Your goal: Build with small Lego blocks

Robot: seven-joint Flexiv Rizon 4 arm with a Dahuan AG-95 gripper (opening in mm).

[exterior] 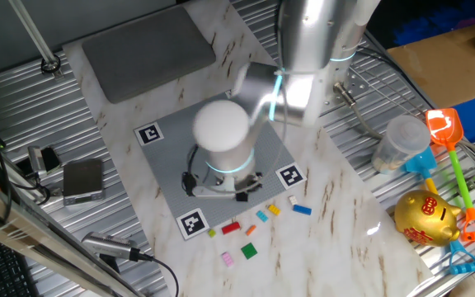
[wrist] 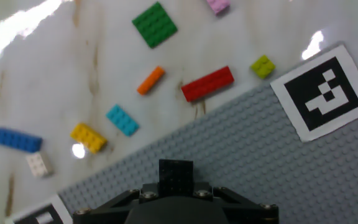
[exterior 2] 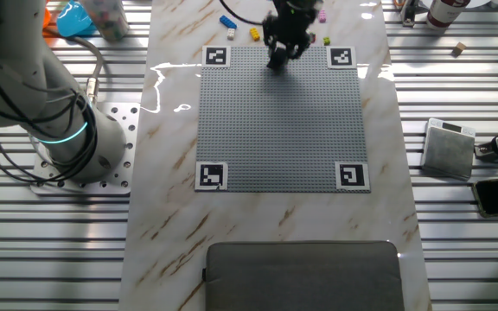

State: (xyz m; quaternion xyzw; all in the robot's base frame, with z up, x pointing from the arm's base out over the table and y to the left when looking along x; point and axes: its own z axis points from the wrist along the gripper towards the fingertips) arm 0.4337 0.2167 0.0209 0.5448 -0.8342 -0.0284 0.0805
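Arm reaches over the grey plate (exterior 2: 279, 121), which lies flat on the marble tabletop (exterior 2: 171, 216) with a black-and-white marker (wrist: 321, 93) at each corner. The gripper (exterior 2: 282, 53) sits low over the plate's edge on the side nearest the loose bricks.

Hand view: a black brick (wrist: 176, 176) stands between the jaws, which are clenched on it from both sides. It is over the studded plate, close to the plate edge. Whether it touches the studs I cannot tell.

Loose bricks lie on the bare marble just past that plate edge, most of them apart:
- red brick (wrist: 208, 84), long, nearest the plate edge
- orange brick (wrist: 150, 80), thin, just beside the red one
- green brick (wrist: 155, 24), square and flat, farther out
- pink brick (wrist: 218, 5), cut off by the frame's top
- olive-yellow brick (wrist: 263, 66), small, near the marker
- light blue brick (wrist: 122, 120)
- yellow brick (wrist: 88, 137), just beside the light blue one
- blue brick (wrist: 17, 139), long
- white brick (wrist: 38, 163), small, just below the blue one

From one fixed view, the same scatter shows in front of the plate, clear of the arm's wrist. To the right, on the ribbed metal surface, stand a gold piggy bank (exterior: 425, 218) and a toy shovel (exterior: 449, 140).
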